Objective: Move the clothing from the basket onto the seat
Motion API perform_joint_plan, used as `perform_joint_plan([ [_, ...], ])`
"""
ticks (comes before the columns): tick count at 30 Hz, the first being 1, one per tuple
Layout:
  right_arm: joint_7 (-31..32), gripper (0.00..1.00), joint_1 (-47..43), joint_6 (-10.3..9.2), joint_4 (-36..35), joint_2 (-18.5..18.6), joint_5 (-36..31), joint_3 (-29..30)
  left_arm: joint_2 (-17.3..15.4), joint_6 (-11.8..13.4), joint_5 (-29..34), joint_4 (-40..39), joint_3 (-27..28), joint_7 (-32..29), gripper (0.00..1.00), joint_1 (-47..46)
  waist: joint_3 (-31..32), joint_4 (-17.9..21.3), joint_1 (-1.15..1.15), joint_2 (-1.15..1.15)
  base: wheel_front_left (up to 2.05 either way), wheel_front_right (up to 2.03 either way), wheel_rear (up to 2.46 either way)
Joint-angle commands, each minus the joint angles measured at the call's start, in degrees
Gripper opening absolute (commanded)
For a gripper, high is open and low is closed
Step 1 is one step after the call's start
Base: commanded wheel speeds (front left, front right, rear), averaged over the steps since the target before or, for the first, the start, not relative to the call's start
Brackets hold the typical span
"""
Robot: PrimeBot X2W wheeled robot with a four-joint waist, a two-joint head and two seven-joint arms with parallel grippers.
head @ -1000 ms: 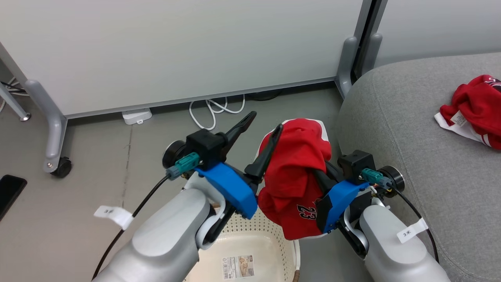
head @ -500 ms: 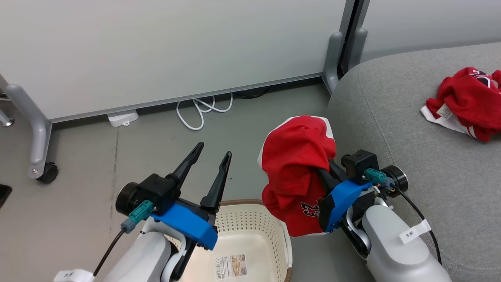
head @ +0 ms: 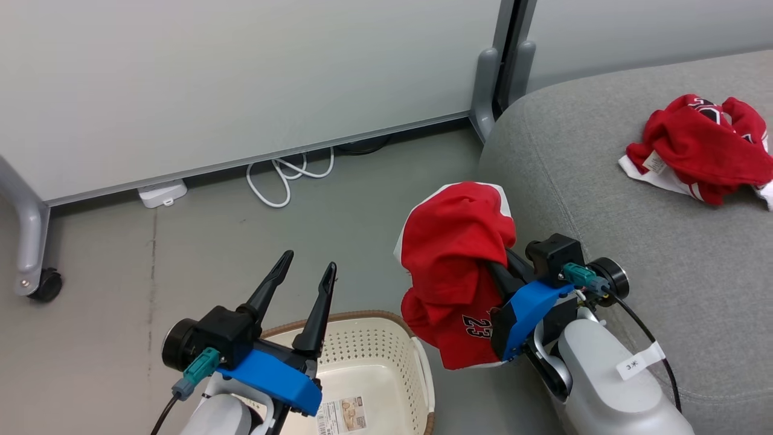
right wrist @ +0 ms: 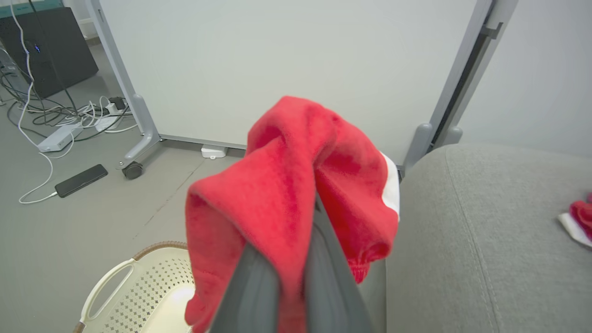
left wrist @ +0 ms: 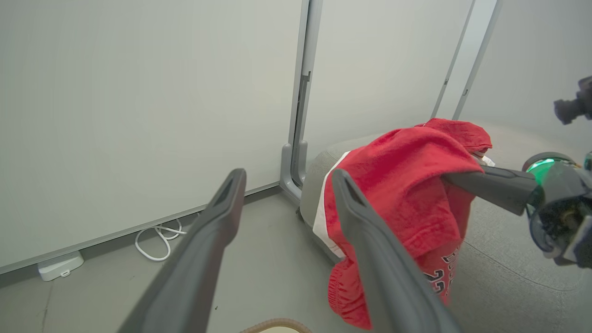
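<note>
A red garment (head: 456, 260) printed with 23 hangs draped over my right gripper (head: 494, 269), which is shut on it, above the floor between the basket and the seat. The cloth hides the fingertips; in the right wrist view both fingers show below the garment (right wrist: 296, 175). My left gripper (head: 309, 263) stands open and holds nothing, left of the garment and above the basket's far rim. The cream basket (head: 374, 344) with its brown rim holds only a label. A second red garment (head: 694, 148) lies crumpled on the grey seat (head: 604, 211).
A pale partition panel stands behind on grey legs, one with a castor (head: 39, 284). A white cable (head: 284, 175) and an adapter (head: 160, 193) lie at its foot. A black phone (right wrist: 81, 180) lies on the floor to the left.
My left gripper has drawn back down and to the left, away from the garment, still open. The right gripper keeps its hold on the garment. The camera has turned toward the seat.
</note>
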State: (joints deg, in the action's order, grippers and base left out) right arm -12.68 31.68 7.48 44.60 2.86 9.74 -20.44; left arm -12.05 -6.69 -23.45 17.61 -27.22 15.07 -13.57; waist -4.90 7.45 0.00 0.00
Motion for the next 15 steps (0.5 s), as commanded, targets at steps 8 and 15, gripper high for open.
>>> perform_joint_plan([
  [8,-0.37,0.0,-0.41,0.02,-1.7,0.04,1.25,-0.3,0.61,-0.66,1.91,-0.27,2.84,0.14,1.0,1.39,-1.28,5.92,0.0,0.0,0.0,0.0,0.0],
  [15,-0.61,0.0,-0.43,0.03,-2.37,0.04,2.83,-0.58,0.75,-0.84,2.72,-0.46,3.51,0.15,1.0,1.02,-2.42,11.22,0.0,0.0,0.0,0.0,0.0],
])
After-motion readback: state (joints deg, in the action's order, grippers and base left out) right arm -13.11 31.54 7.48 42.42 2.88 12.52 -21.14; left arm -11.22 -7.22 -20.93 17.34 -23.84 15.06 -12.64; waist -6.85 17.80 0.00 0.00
